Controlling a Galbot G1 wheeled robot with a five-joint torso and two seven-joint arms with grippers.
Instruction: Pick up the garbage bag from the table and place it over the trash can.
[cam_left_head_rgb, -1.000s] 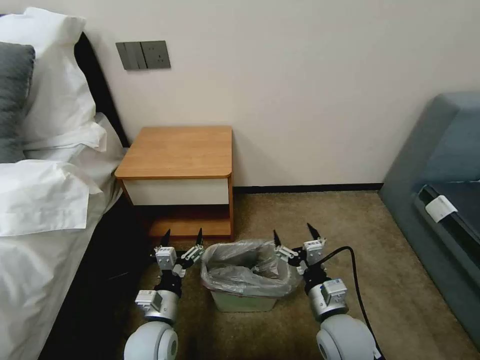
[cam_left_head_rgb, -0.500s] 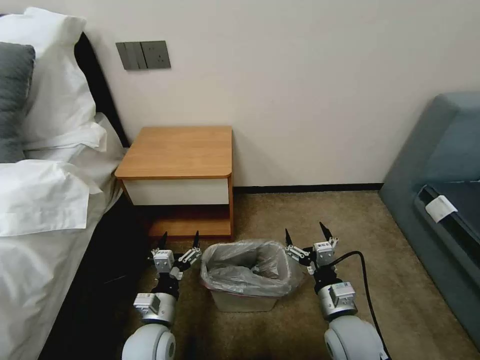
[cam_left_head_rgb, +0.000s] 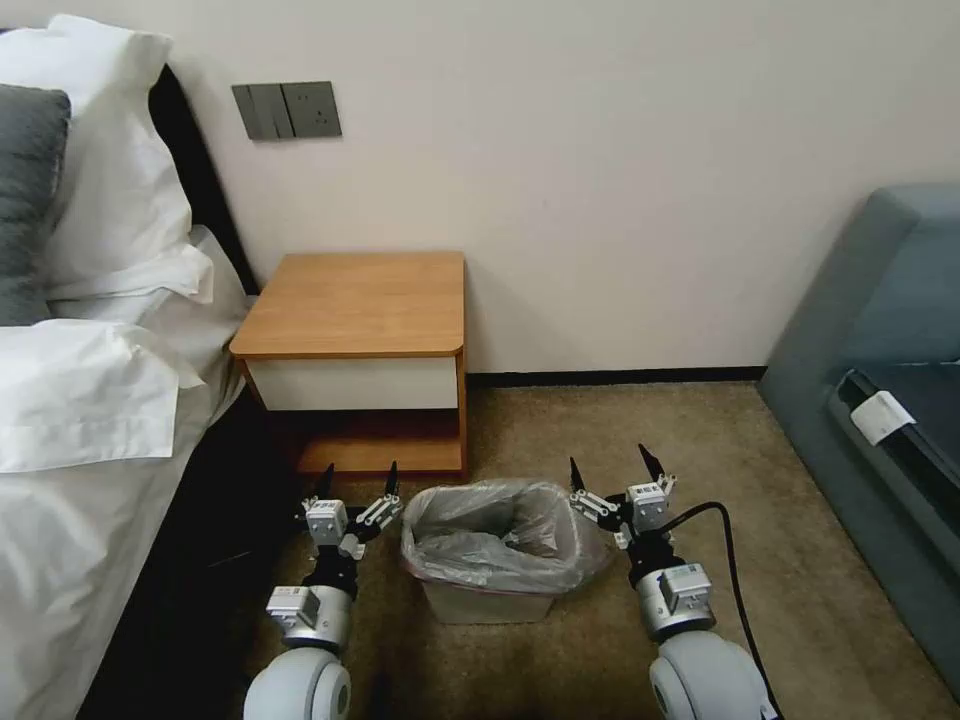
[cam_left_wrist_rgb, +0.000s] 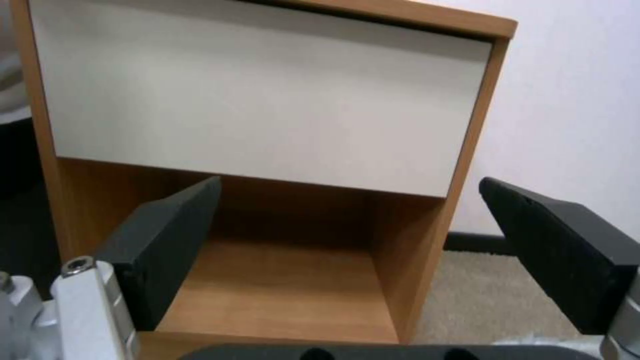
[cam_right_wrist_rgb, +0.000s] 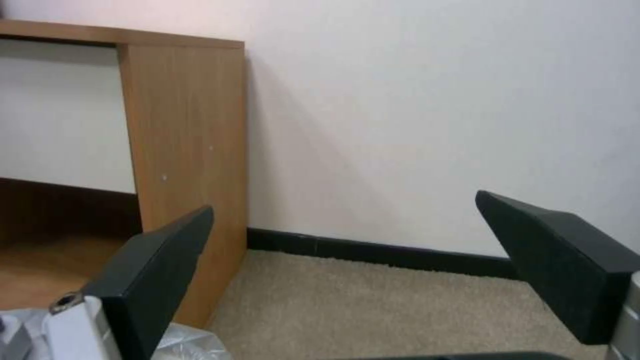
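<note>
The garbage bag (cam_left_head_rgb: 495, 535), thin grey crinkly plastic, lines the trash can (cam_left_head_rgb: 488, 604) and folds out over its rim; the beige bin stands on the carpet in front of the table (cam_left_head_rgb: 360, 300). My left gripper (cam_left_head_rgb: 360, 474) hovers open just left of the bin, holding nothing. On the bin's other side my right gripper (cam_left_head_rgb: 608, 462) is open too, a small gap from the bag. The left wrist view faces the table's cream drawer front (cam_left_wrist_rgb: 267, 110) between open fingers (cam_left_wrist_rgb: 167, 245). A corner of the bag (cam_right_wrist_rgb: 190, 345) shows in the right wrist view.
A bed with white pillows (cam_left_head_rgb: 90, 390) fills the left side. A grey-blue sofa (cam_left_head_rgb: 880, 330) stands at the right. A black cable (cam_left_head_rgb: 728, 570) loops beside the right arm. Open carpet (cam_left_head_rgb: 620, 420) lies between the table and the sofa.
The right gripper has drawn away from the bin's side, moving right and off the bag. Over the last half second nothing has moved.
</note>
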